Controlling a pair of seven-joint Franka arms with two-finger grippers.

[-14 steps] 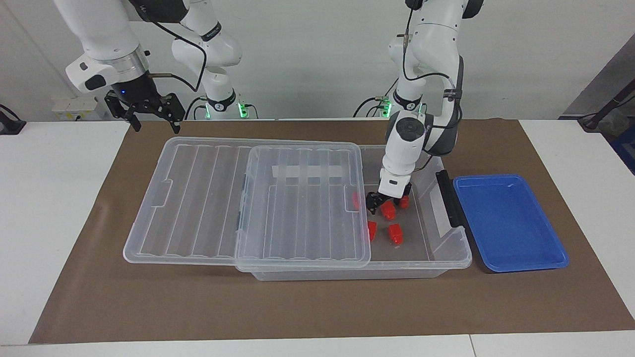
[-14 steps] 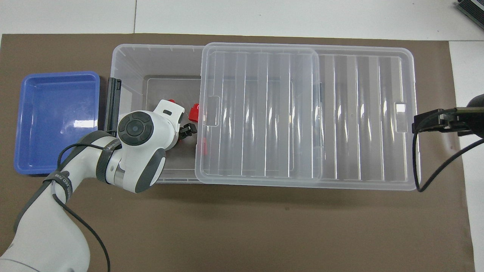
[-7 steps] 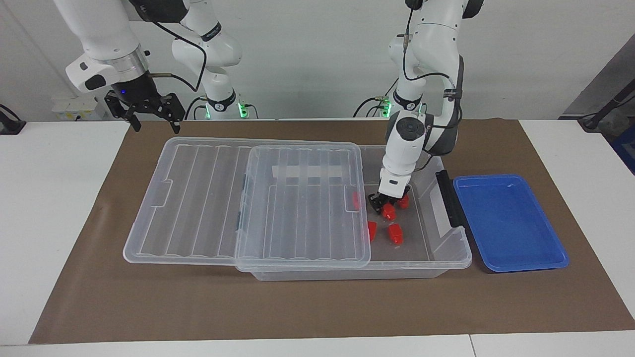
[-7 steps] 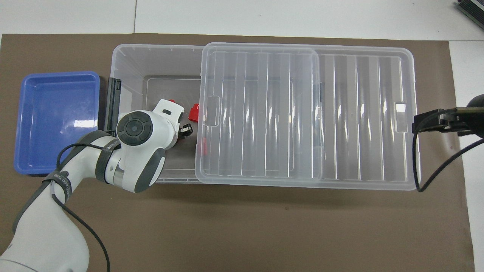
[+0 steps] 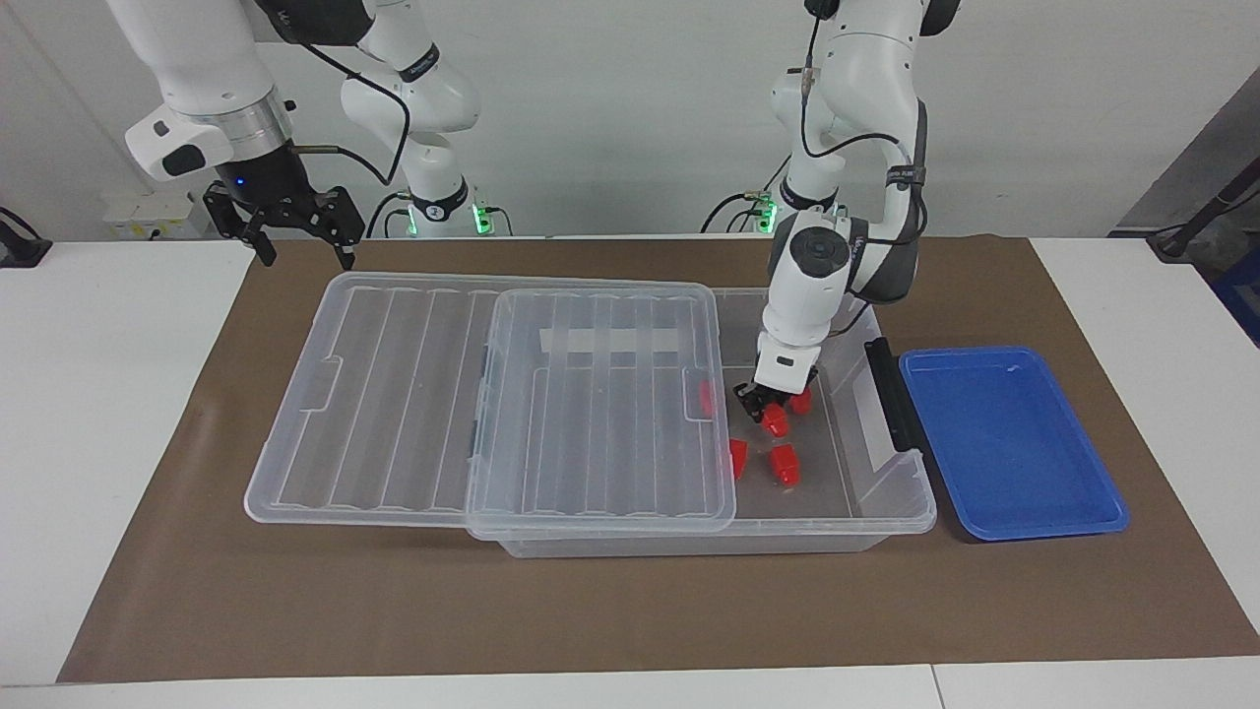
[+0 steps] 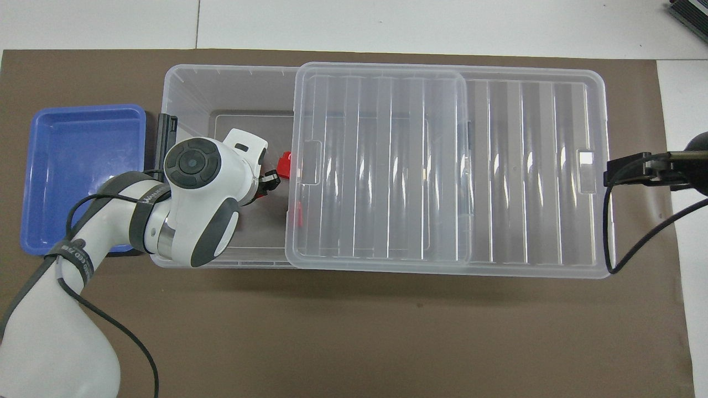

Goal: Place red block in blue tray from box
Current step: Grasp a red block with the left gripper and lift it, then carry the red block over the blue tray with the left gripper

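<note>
Left claw (image 5: 770,415) pinches 1 red block (image 5: 775,422) inside the box (image 5: 891,512); a shallow grip risks dropping it before the blue tray (image 5: 1014,522). Right claw (image 5: 295,228) waits, spread.

A brown mat (image 5: 630,611) is spread over most of a white table (image 5: 108,414), w/ bare tabletop left at both ends. Green lights (image 5: 480,217) are seen glowing nr the wall. A dark object (image 6: 688,14) is partly cut off at the table's corner.
</note>
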